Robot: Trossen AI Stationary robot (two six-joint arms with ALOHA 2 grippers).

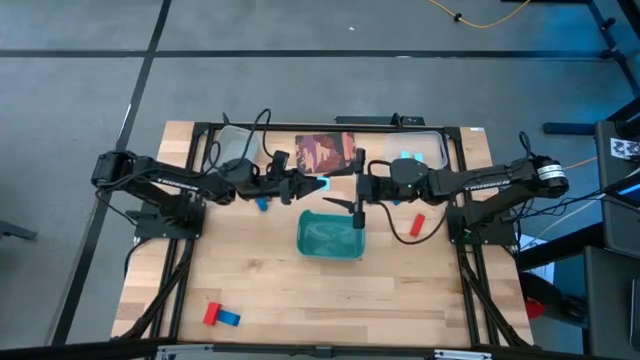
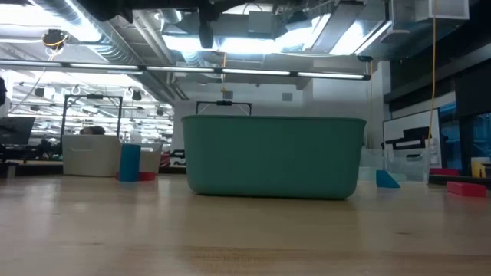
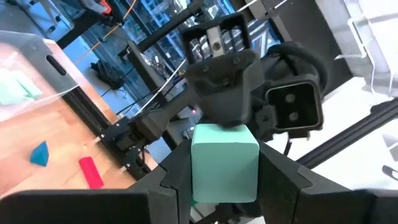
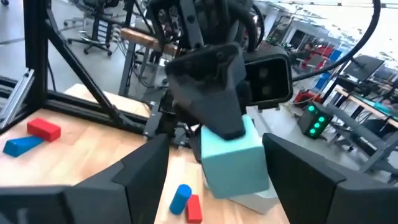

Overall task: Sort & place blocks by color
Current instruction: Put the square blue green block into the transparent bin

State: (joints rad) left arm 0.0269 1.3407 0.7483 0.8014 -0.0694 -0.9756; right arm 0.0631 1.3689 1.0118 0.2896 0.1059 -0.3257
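Note:
A light cyan block hangs in mid-air over the table's middle, just beyond the far rim of the teal tray. My left gripper comes in from the left and is shut on the cyan block. My right gripper faces it from the right and is open. Its fingers stand on either side of the same block. Loose on the wood lie a red block, a blue block, and a red and blue pair. My left gripper pinches the cyan block between its two fingers, which lie on two opposite faces of it. It comes in level from the table's left. The block is lifted clear of the table. My right gripper: I cannot tell whether a finger touches the block.
A brownish-red printed card lies beyond the grippers. A clear bin with cyan pieces sits at the far right. The black frame rails border the table. Bare wood spreads near the tray.

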